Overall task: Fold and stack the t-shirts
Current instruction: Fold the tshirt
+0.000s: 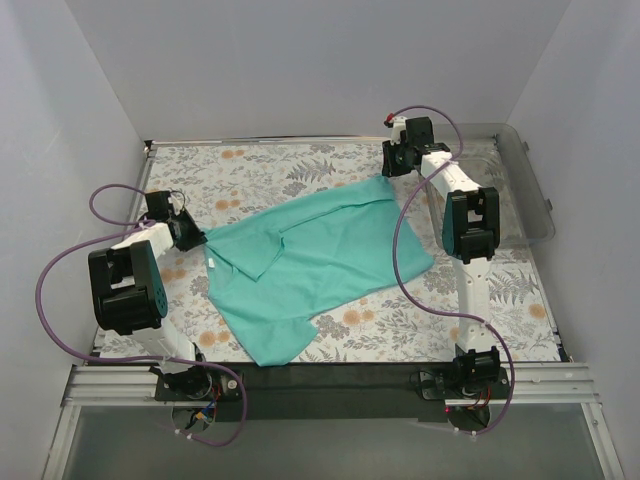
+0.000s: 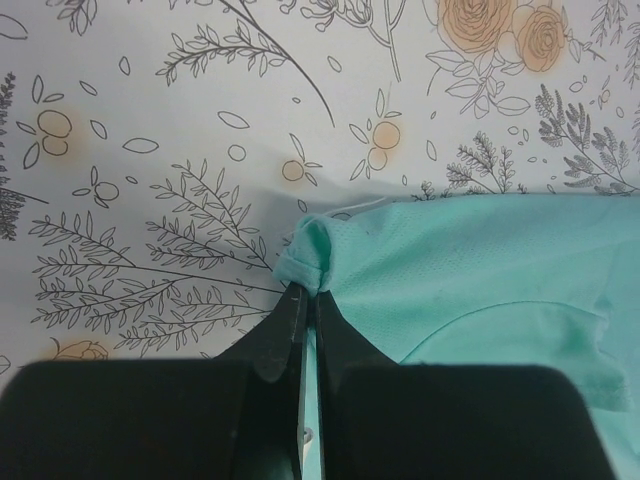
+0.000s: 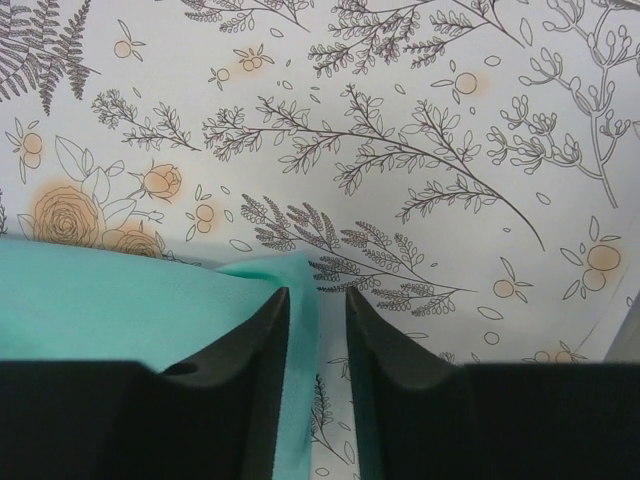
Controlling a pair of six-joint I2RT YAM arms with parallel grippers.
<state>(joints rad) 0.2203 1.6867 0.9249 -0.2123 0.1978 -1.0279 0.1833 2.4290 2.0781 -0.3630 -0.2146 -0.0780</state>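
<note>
Robot lab cell: white walls (image 1: pixel 300 70), aluminium rail (image 1: pixel 545 380) (floral tablecloth (image 1: pixel 260 170)).

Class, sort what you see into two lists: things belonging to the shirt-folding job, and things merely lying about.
Job: t-shirt; left gripper, shut on its edge; right gripper, open at a far corner.
Lying about: clear plastic bin; floral table cover.
</note>
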